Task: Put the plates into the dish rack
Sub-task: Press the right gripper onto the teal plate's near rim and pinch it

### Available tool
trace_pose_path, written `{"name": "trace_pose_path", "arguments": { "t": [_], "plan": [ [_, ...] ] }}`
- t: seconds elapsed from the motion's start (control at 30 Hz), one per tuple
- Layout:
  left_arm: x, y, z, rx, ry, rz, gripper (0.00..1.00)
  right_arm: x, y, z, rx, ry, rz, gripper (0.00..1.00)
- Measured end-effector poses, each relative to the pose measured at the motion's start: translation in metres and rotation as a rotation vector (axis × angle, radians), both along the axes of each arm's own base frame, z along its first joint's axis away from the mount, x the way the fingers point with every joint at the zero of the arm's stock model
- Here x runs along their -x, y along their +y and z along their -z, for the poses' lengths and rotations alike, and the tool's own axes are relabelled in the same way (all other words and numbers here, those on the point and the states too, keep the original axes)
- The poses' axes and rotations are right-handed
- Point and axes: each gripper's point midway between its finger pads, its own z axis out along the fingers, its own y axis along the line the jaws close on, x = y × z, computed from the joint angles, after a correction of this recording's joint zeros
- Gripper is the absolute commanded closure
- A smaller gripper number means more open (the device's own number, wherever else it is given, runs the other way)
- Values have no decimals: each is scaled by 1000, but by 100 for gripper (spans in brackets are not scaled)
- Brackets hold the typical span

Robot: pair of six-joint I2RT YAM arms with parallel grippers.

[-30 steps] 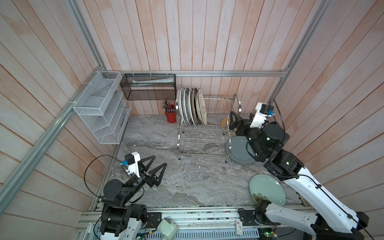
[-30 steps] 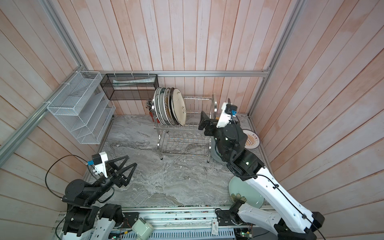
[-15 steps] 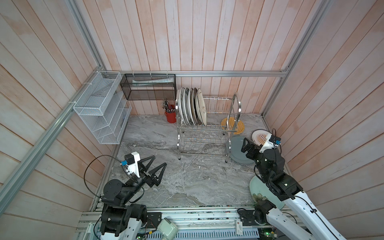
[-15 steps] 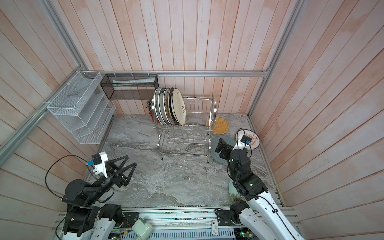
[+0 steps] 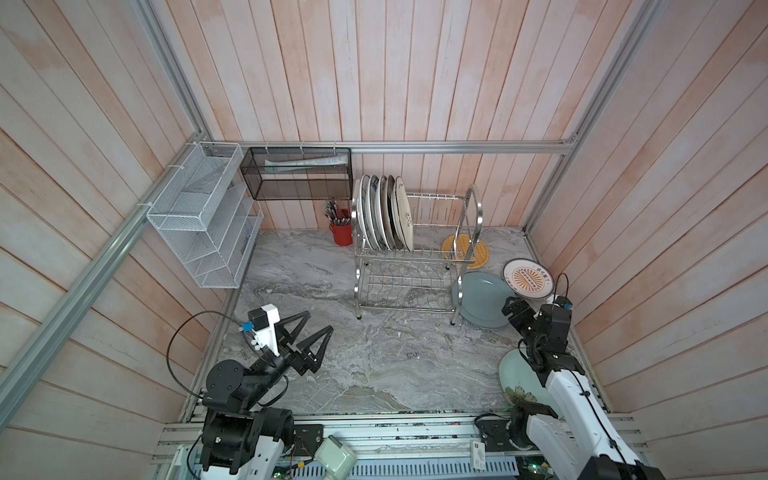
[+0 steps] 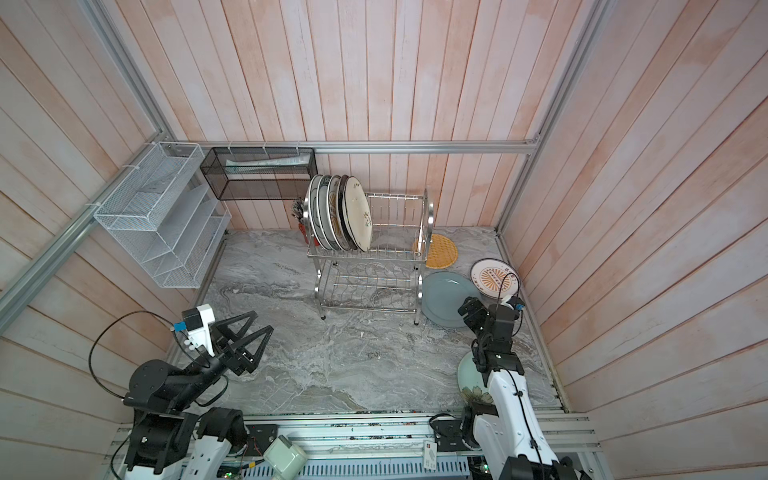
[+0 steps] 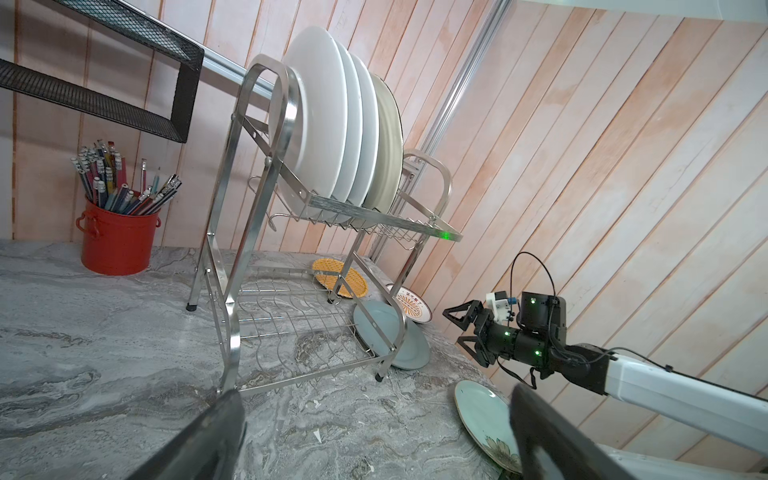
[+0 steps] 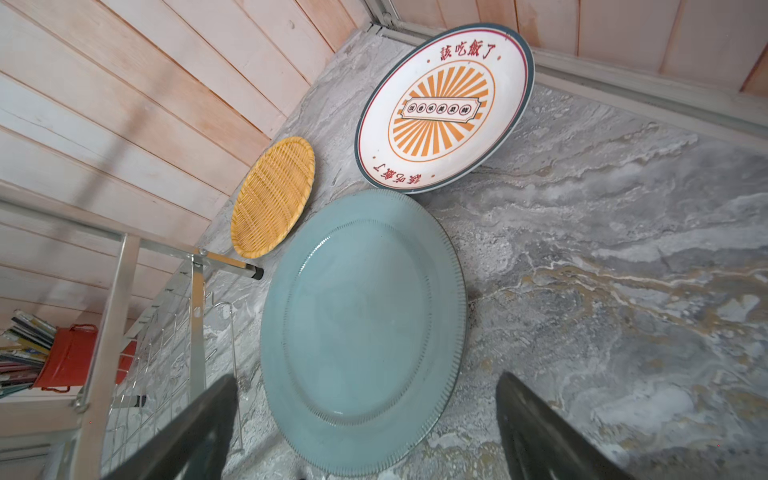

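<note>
The steel dish rack (image 5: pixel 409 257) stands at the back, with several plates (image 5: pixel 386 218) upright at the left end of its top tier. On the counter to its right lie a grey-blue plate (image 5: pixel 482 301), a sunburst plate (image 5: pixel 528 278) and an orange lattice plate (image 5: pixel 465 251). A pale green plate (image 5: pixel 515 370) lies under my right arm. My right gripper (image 5: pixel 513 313) hovers open and empty at the grey-blue plate's near edge (image 8: pixel 361 324), its fingers (image 8: pixel 532 415) apart on either side. My left gripper (image 5: pixel 316 332) rests open and empty at the front left.
A red pot (image 5: pixel 341 232) of pencils stands left of the rack. A white mesh organiser (image 5: pixel 203 216) and a black mesh basket (image 5: pixel 297 174) hang on the walls. The right wall runs close beside the plates and my right arm.
My right arm has drawn back from the rack's right end and come down to the front right, over the grey-blue plate. The left arm has not moved.
</note>
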Motion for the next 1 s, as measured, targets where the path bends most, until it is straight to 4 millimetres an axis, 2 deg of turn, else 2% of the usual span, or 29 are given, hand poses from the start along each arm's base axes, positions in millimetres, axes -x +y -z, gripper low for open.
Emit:
{"name": "trace_pose_path", "arguments": {
  "t": [0.2,0.4,0.57,0.73,1.0],
  "plan": [
    [0,0,0,0,0,0,0,-13,-11,16,-65,14,-6,10],
    [0,0,0,0,0,0,0,-19,-33,15,-92,-32,8,18],
    [0,0,0,0,0,0,0,-25,-28,33,-137,-2,-37,24],
    [0,0,0,0,1,-1,0,-28,-18,60,-198,64,-84,29],
    [1,-4,1,-4,7,28,0,-40,-15,74,-258,86,-125,39]
  ]
}}
